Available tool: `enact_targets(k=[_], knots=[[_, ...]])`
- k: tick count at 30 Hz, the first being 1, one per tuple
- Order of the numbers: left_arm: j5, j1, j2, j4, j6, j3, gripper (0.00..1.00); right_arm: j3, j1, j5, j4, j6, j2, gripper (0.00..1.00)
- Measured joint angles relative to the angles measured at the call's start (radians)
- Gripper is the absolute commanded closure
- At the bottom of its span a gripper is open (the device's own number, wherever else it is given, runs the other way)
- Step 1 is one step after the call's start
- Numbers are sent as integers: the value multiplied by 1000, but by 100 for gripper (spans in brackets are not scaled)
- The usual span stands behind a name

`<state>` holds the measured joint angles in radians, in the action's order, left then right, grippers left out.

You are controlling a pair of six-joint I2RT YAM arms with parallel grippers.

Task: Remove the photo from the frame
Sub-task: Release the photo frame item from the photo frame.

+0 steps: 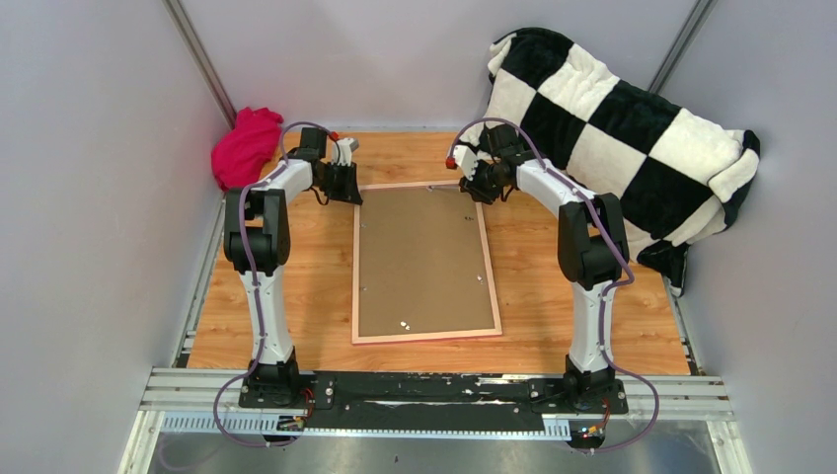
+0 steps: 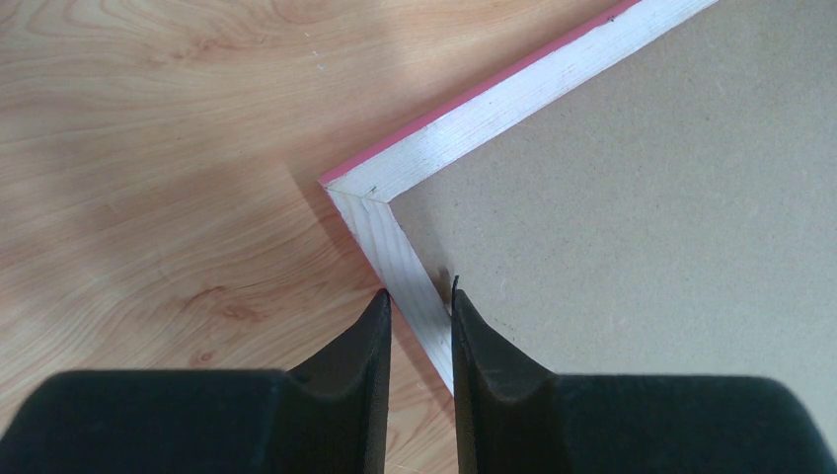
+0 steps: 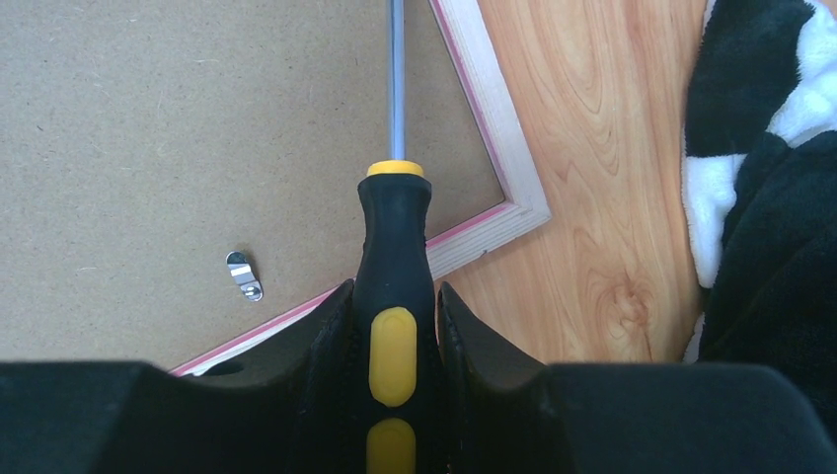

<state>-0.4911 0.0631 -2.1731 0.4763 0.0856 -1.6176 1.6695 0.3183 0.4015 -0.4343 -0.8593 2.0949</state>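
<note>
Right wrist: the right gripper, clenching a screwdriver, should turn the 9 o'clock clip; left gripper clamps the frame.

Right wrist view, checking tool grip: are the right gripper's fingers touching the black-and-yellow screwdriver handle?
Touching. The right wrist view shows the right gripper closed on the black-and-yellow screwdriver handle, both fingers flush against it, no gap.
</note>
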Motion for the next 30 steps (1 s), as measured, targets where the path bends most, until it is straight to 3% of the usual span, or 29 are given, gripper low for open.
enact_targets(k=[30], knots=[[0, 0, 0, 0, 0, 0, 100, 5, 6, -8, -7, -2, 5, 100]])
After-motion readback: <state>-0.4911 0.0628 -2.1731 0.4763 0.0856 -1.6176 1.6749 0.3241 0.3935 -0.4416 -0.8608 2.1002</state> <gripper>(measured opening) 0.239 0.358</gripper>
